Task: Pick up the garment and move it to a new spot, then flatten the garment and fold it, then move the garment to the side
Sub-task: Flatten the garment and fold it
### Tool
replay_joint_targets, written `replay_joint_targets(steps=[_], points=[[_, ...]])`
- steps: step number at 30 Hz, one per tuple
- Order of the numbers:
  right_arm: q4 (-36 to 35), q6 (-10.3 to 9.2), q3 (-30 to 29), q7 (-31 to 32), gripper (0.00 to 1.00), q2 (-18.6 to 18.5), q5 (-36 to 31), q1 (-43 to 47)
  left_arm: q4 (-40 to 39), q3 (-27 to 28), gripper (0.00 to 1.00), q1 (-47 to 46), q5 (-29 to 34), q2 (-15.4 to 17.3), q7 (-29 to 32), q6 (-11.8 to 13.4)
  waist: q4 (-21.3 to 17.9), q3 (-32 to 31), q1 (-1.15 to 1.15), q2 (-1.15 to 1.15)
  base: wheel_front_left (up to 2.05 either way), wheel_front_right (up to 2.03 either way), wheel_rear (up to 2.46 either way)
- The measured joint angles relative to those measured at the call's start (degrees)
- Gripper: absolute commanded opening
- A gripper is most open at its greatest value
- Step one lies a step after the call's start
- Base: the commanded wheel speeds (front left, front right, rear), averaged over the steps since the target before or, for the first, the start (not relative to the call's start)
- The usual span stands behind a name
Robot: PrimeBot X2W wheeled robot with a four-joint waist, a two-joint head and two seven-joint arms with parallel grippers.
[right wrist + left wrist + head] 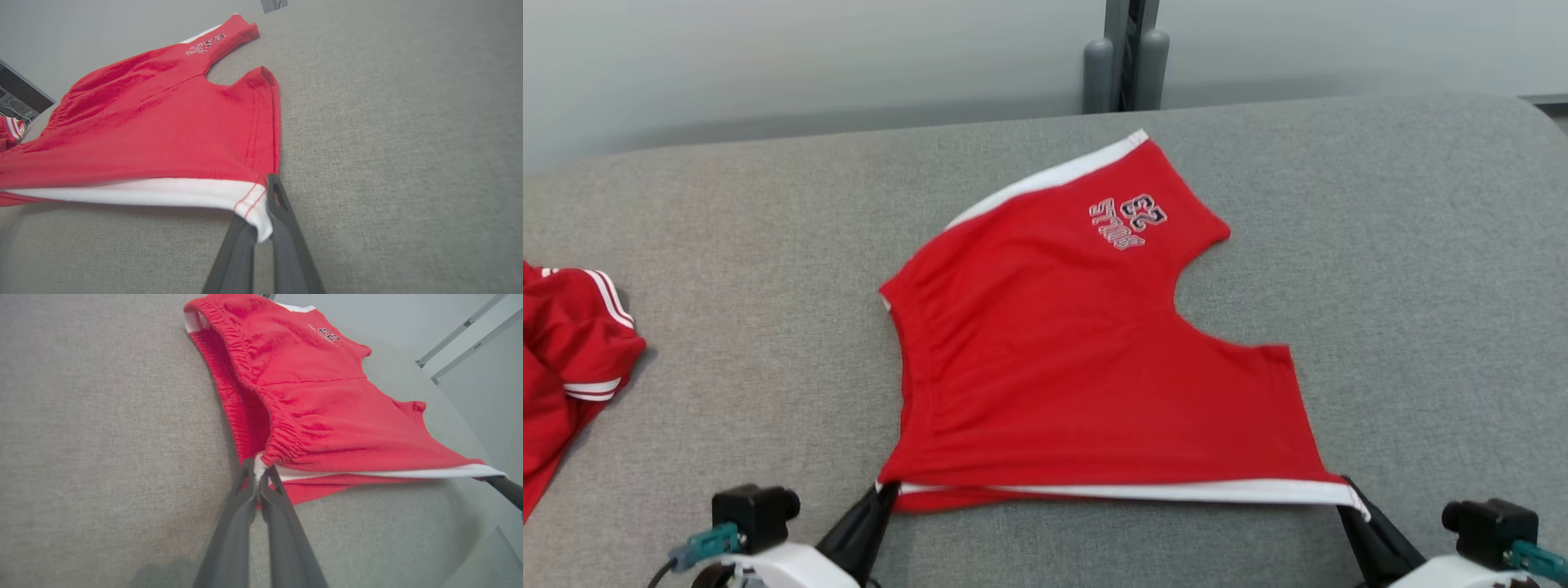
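Where it lies spread over the middle of the grey fabric-topped bench [727, 245], the garment [1086, 359] is a pair of red shorts with a white side stripe [1176, 490] and a stitched number-and-lettering print [1127, 220] on the far leg. Its near edge is raised off the surface and held taut between the two sets of jaws. Left jaws: pressed together on the near-left corner, where the gathered waistband [911, 351] meets the white stripe; the dark left fingers [233, 522] lie side by side with a sliver of cloth between their tips. Right jaws: pinching the near-right corner at the leg hem, with the stripe's end caught between the right fingers [290, 232] and folding over one. Remainder of garment: resting on the bench, waistband to the left, leg openings to the right. Second item: crumpled red cloth [572, 351] with white bands, at the left edge of the head view, well apart from the garment and both jaws.
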Motion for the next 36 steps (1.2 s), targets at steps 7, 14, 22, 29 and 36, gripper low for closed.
replay_joint_targets(steps=[7, 14, 22, 29, 36], points=[[-14.4, -0.07, -5.6, 10.7, 0.00, 2.3, -5.7, 8.1, -10.4, 0.2, 0.00, 5.7, -0.8, 3.7, 2.3, 5.5, 0.8, -1.6, 0.00, 0.00, 0.00, 0.00, 0.00], [-21.9, -0.08, -9.4, 15.3, 0.00, 4.2, -8.1, 8.0, -14.9, 1.2, 0.00, 4.6, -0.2, 4.8, 2.8, 7.2, 1.3, -0.4, 0.00, 0.00, 0.00, 0.00, 0.00], [-12.2, -0.01, -10.0, 15.0, 0.00, 1.0, -7.6, -18.0, -7.0, 3.9, 0.00, -10.8, -1.0, 0.0, 3.8, 1.1, 2.8, 6.8, 0.00, 0.00, 0.00, 0.00, 0.00], [1.9, -0.04, -5.0, 12.8, 0.00, -3.4, -5.4, -35.8, 2.6, 4.0, 0.00, -21.5, -0.6, -5.7, 2.8, -3.1, 6.3, 12.8, 0.00, 0.00, 0.00, 0.00, 0.00], [19.6, -0.09, 5.9, 10.7, 0.00, -9.0, -1.6, -53.5, 14.1, 2.3, 0.00, -30.9, 0.2, -12.8, 1.7, -7.9, 13.0, 19.3, 0.00, 0.00, 0.00, 0.00, 0.00]])
